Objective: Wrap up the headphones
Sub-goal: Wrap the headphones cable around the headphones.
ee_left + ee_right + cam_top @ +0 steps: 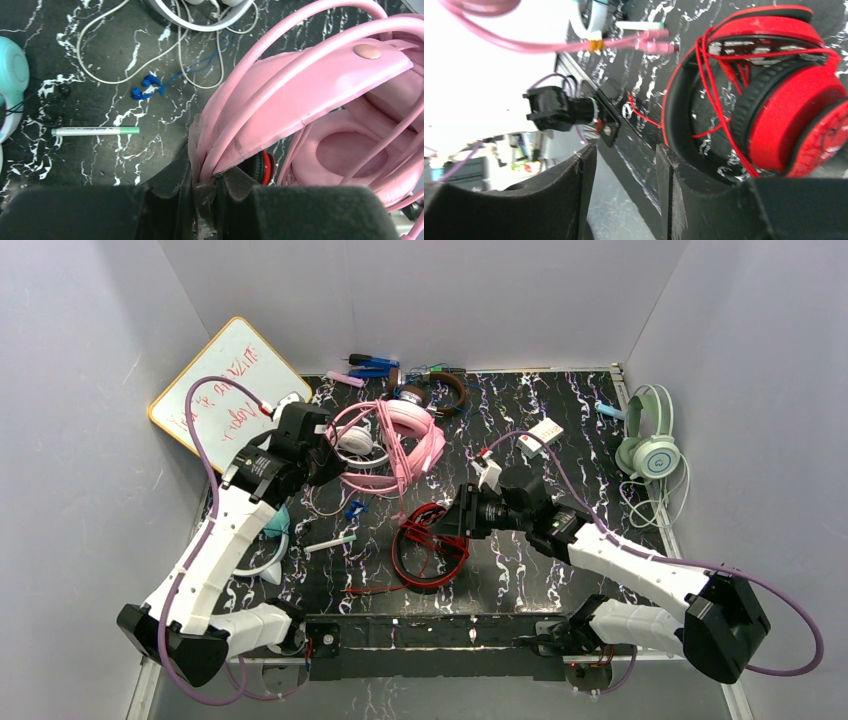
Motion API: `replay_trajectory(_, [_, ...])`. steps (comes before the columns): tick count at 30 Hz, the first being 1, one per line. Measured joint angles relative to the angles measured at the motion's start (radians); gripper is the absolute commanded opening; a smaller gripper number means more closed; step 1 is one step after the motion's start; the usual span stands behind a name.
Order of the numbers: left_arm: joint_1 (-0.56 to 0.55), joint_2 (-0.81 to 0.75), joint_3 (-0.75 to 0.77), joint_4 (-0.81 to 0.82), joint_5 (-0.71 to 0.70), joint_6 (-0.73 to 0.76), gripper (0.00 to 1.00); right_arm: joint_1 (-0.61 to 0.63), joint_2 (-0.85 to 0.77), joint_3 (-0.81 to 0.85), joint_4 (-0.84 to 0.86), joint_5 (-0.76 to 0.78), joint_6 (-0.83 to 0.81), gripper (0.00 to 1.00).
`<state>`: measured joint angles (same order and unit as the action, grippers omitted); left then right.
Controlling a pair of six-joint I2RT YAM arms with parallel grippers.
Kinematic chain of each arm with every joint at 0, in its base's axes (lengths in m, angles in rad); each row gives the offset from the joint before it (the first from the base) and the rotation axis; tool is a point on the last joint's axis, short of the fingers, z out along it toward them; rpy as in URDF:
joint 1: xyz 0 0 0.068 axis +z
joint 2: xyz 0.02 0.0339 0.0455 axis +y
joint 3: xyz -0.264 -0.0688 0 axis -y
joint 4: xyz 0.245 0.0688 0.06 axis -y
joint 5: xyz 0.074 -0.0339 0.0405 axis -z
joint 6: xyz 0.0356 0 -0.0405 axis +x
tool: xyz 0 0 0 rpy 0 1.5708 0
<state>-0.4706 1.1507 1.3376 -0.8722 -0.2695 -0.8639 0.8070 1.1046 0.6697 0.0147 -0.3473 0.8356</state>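
Note:
My left gripper [333, 462] [205, 175] is shut on the headband of the pink headphones [400, 440] [310, 85], whose pink cord loops around them. The red headphones [432, 540] [774, 100] lie in the middle of the table with their red cord tangled around the cups. My right gripper [462, 512] [624, 165] is open and empty just right of them, turned on its side. White headphones [355, 437] [200, 12] lie behind the pink ones. Brown headphones [440, 390] sit at the back. Mint green headphones [650, 440] lie at the right edge. A teal cup [277, 523] [10, 85] shows under my left arm.
A whiteboard [225, 390] leans at the back left. A small white box with a red label [542, 435] lies at the middle right. A green-capped marker [330, 543] [95, 131] and blue earbuds [354, 508] [147, 87] lie on the black marbled table [560, 570].

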Motion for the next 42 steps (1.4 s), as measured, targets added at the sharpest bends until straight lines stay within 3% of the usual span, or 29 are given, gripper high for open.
replay_trajectory(8, [0.0, 0.007, 0.053, 0.022, 0.088, 0.016, 0.0, -0.062, 0.073, -0.012, 0.137, -0.047, 0.339, 0.74])
replay_trajectory(15, [0.0, 0.013, 0.059, 0.06, 0.129, 0.01, 0.0, -0.072, 0.072, -0.051, 0.153, 0.018, 0.816, 0.75])
replay_trajectory(20, [0.0, 0.037, 0.06, 0.089, 0.169, 0.0, 0.0, -0.072, 0.07, -0.058, 0.153, 0.049, 1.023, 0.75])
replay_trajectory(31, [0.0, 0.05, 0.06, 0.141, 0.219, -0.013, 0.0, -0.064, 0.082, -0.058, 0.149, 0.064, 1.175, 0.72])
replay_trajectory(42, [0.0, 0.075, 0.06, 0.182, 0.337, -0.018, 0.0, -0.061, 0.156, -0.058, 0.193, 0.084, 1.197, 0.5])
